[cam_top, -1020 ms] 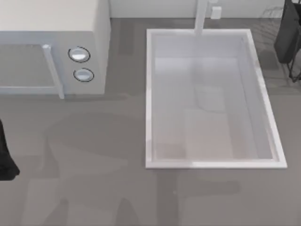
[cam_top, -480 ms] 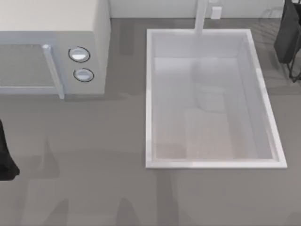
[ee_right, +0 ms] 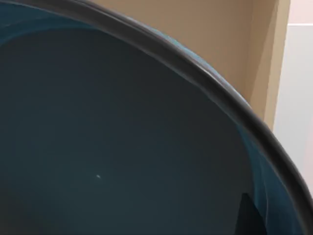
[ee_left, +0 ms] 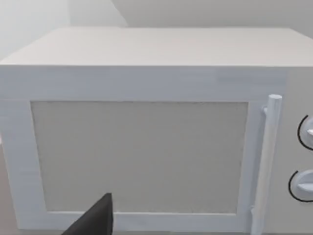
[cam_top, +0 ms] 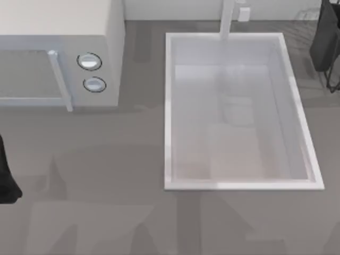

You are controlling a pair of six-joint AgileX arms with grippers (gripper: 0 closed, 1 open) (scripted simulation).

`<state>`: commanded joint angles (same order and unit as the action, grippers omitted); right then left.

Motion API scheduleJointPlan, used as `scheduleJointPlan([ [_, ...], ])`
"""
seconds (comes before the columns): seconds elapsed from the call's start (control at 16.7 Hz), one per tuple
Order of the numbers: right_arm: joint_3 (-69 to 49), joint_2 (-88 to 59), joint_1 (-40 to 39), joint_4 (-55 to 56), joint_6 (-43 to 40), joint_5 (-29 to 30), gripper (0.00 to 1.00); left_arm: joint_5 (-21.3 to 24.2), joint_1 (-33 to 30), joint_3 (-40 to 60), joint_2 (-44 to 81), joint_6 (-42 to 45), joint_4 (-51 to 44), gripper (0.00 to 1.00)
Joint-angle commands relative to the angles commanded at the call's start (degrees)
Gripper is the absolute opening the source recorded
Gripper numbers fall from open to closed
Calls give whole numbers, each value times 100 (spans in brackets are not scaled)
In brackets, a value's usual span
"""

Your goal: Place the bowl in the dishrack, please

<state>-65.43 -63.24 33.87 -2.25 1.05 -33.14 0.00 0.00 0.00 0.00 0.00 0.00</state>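
The glossy teal-blue bowl (ee_right: 122, 147) with its dark rim sits right against my right wrist camera, its edges cut off; I cannot tell whether my right jaws pinch it. From above, going left to right: my left arm (cam_top: 6, 175) at the table's left edge, the white boxy microwave (cam_top: 58, 53) at far left, the white rectangular basin (cam_top: 239, 111), then the thin-wire dishrack (cam_top: 307, 21) at far right. My left wrist camera faces the microwave door (ee_left: 139, 156); those jaws' state is unclear.
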Motion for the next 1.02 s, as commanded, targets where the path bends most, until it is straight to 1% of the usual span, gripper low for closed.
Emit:
scheduleJointPlan([
  [0.18, 136, -947, -315, 1072, -6, 339, 0, 0, 0, 0, 0, 0, 0, 100],
  [0.48, 542, -2738, -999, 3395, -30, 1070, 0, 0, 0, 0, 0, 0, 0, 100],
  [0.6, 710, -3306, -1264, 4138, -31, 1348, 0, 0, 0, 0, 0, 0, 0, 100],
  [0.78, 891, -3845, -1557, 4802, -18, 1650, 0, 0, 0, 0, 0, 0, 0, 100],
  [1.02, 936, -3972, -1629, 4941, -12, 1725, 0, 0, 0, 0, 0, 0, 0, 100],
])
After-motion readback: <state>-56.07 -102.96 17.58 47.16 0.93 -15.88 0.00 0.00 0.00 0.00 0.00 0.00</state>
